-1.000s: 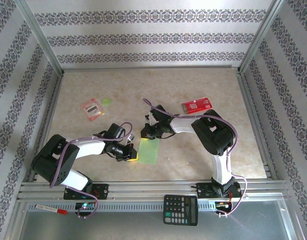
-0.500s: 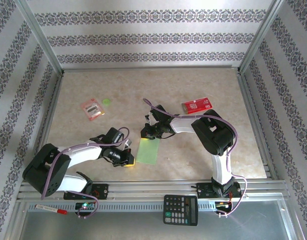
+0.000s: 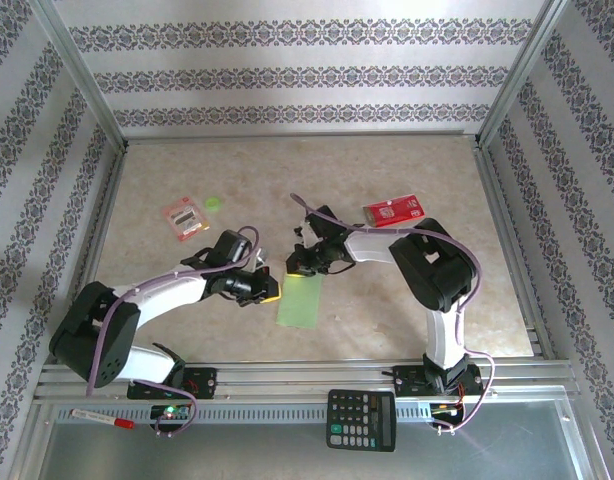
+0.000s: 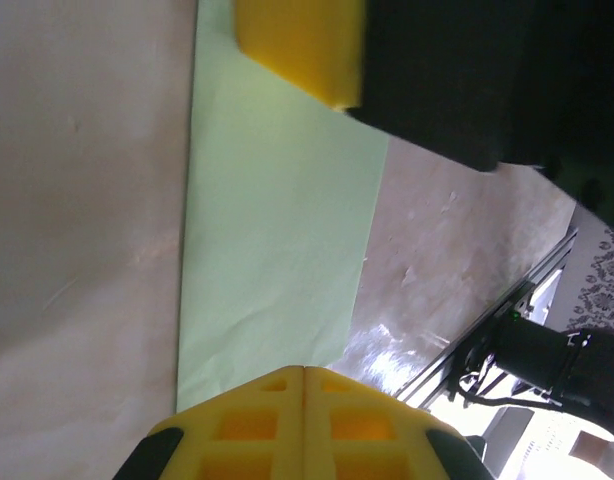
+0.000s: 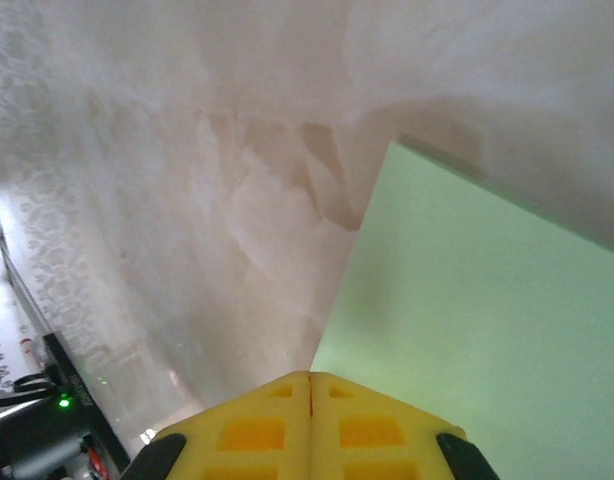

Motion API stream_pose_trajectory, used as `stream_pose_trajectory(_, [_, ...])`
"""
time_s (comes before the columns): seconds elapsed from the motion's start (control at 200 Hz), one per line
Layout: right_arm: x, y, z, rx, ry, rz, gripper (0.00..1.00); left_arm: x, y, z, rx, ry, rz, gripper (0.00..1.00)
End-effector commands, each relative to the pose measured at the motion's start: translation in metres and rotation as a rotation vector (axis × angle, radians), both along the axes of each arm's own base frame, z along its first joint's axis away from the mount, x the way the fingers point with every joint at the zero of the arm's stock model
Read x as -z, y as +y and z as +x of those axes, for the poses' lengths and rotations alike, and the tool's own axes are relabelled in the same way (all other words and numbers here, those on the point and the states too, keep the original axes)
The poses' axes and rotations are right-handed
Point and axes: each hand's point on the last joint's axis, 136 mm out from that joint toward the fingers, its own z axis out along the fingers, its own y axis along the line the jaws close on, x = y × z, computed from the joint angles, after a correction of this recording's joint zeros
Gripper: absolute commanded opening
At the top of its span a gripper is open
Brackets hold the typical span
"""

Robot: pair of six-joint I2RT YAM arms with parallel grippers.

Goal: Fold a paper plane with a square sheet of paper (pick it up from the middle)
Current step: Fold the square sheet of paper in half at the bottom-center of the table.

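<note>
The square sheet of paper (image 3: pixel 299 299) lies flat on the table as a narrow light-green rectangle, folded in half. My left gripper (image 3: pixel 271 293) is shut, its yellow tip at the sheet's left edge near the far corner. In the left wrist view its closed tips (image 4: pixel 305 368) sit over one end of the paper (image 4: pixel 277 230). My right gripper (image 3: pixel 293 268) is also shut, at the sheet's far left corner. In the right wrist view its tips (image 5: pixel 309 374) meet right at the paper's (image 5: pixel 487 310) edge. Neither gripper holds anything. No paper plane shape shows.
A red-and-white packet (image 3: pixel 184 217) and a small green disc (image 3: pixel 214 203) lie far left. A red packet (image 3: pixel 392 211) lies behind the right arm. A calculator (image 3: pixel 360 420) and a marker (image 3: pixel 102 418) rest on the near metal rail. Patterned walls and aluminium posts enclose the table.
My left gripper has risen and moved along the sheet's left edge from its near end toward the far corner. The right gripper has shifted slightly. Both stay shut.
</note>
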Motion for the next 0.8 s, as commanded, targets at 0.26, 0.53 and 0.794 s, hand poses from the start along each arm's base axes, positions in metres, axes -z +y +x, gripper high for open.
stream_pose_trajectory(0.26, [-0.034,-0.025,0.014,0.077,-0.068,0.039,0.06,0.013,-0.016,0.024,-0.035,-0.001,-0.023,0.0])
stream_pose_trajectory(0.53, [-0.024,0.001,0.007,0.049,-0.034,0.054,0.07,0.048,-0.006,0.017,-0.021,0.051,0.059,0.0])
stream_pose_trajectory(0.794, [-0.004,0.021,-0.007,0.009,0.017,0.032,0.08,0.066,0.004,0.003,-0.012,0.084,0.1,0.0])
